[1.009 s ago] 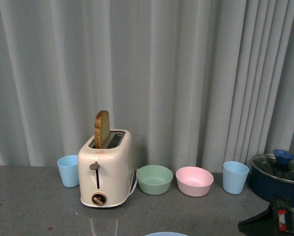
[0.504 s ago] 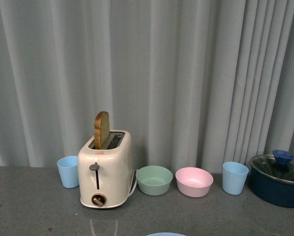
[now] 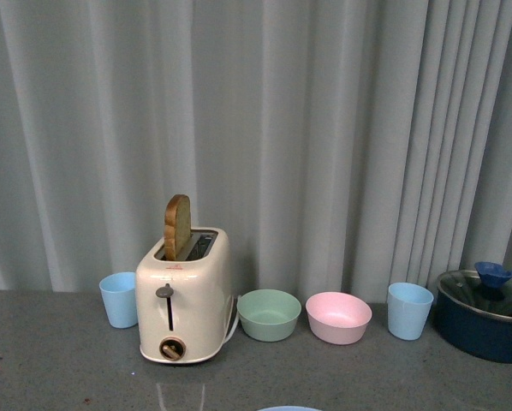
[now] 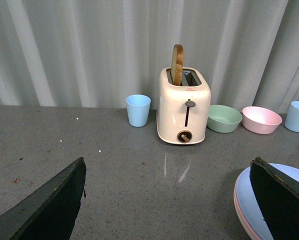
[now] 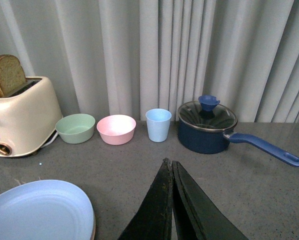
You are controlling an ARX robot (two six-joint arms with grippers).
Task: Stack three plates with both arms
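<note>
A: Where are the plates (image 5: 39, 210) right now?

B: Stacked on the tabletop (image 5: 129, 165). In the right wrist view the light blue one fills the lower left of the frame, with a thin pink rim showing under its right edge. In the left wrist view the same stack (image 4: 249, 200) sits at the lower right, blue over pink. I can't make out a third plate.

A: Which arm is nearer?

B: Hard to call; the stack lies between them. It looks close beside both.

A: And the grippers?

B: The left gripper (image 4: 169, 200) is spread wide, fingers at the two lower corners of its frame, holding nothing. The right gripper (image 5: 170, 167) has its fingers pressed together at bottom centre, pinching nothing, the stack off to its side.

A: In front view?

B: Only a sliver of blue plate at the bottom edge; no arms.
</note>
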